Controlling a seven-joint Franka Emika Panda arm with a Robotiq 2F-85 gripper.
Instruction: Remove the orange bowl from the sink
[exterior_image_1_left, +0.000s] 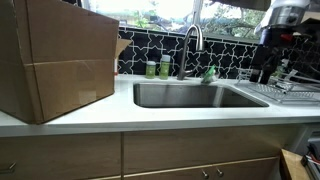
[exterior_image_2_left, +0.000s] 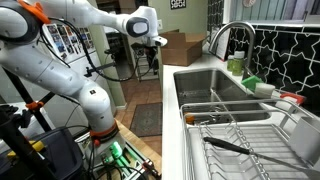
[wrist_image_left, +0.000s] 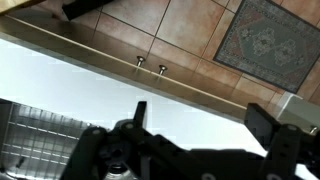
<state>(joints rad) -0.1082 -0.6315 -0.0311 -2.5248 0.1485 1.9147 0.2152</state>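
Wire dish rack (exterior_image_2_left: 250, 135), with a black utensil (exterior_image_2_left: 235, 147) lying across it, fills the foreground of an exterior view. It stands on the white surface (exterior_image_2_left: 170, 120) just beside the steel sink (exterior_image_2_left: 200, 78). What looks like the orange bowl lies in the basin, at the near corner beside the rack. A small orange-red thing (exterior_image_2_left: 290, 97), too small to identify, sits at the rack's far edge by the black-tiled backsplash (exterior_image_2_left: 290, 50). A curved faucet (exterior_image_2_left: 228, 35) rises behind the basin. Two green containers (exterior_image_1_left: 152, 69) stand just beside it, under a window (exterior_image_1_left: 200, 12). Farther along the surface stands a large cardboard box (exterior_image_1_left: 55, 60). Wooden cupboard doors (exterior_image_1_left: 170, 155) run beneath. The wrist view looks down on two of their handles (wrist_image_left: 150, 66), a tiled floor (wrist_image_left: 190, 25) and a patterned rug (wrist_image_left: 270, 35). The white arm (exterior_image_2_left: 70, 60) reaches in from the room side. The end effector (wrist_image_left: 198, 115) hangs above the surface with its fingers spread wide, gripping nothing.
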